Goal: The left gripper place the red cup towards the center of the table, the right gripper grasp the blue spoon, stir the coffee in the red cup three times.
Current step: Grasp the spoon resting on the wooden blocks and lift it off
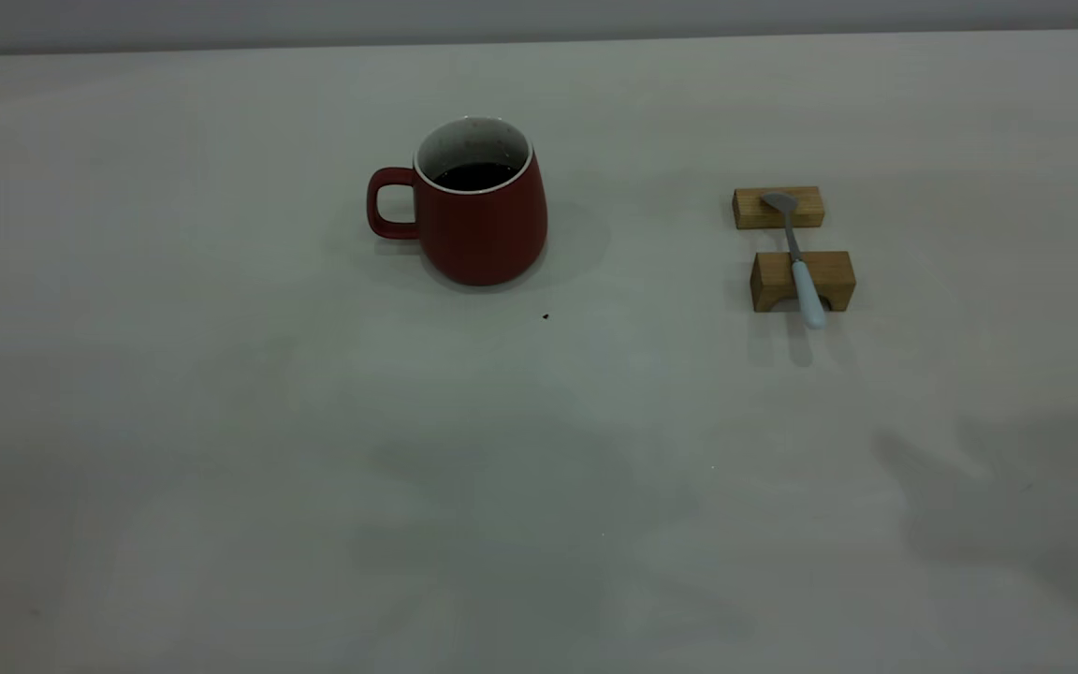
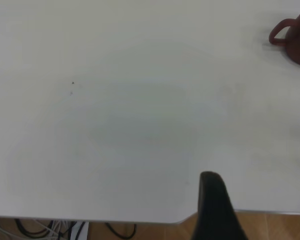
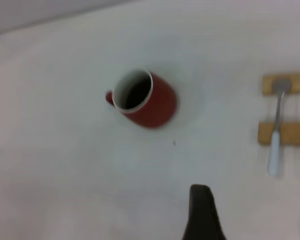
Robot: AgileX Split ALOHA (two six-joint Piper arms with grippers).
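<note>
The red cup stands upright on the table, a little left of the middle and toward the back. Its handle points left, and dark coffee lies flat inside it. Off to the right the blue spoon rests across two tan blocks, its bowl on the far one. Neither arm shows in the exterior view. A black part of my left gripper hangs over the table's edge, far from the cup. My right gripper hovers high, with the cup and the spoon both ahead.
The spoon lies on a far wooden block and a near one. A tiny dark speck sits in front of the cup. Beyond the table's edge the left wrist view shows cables and wooden floor.
</note>
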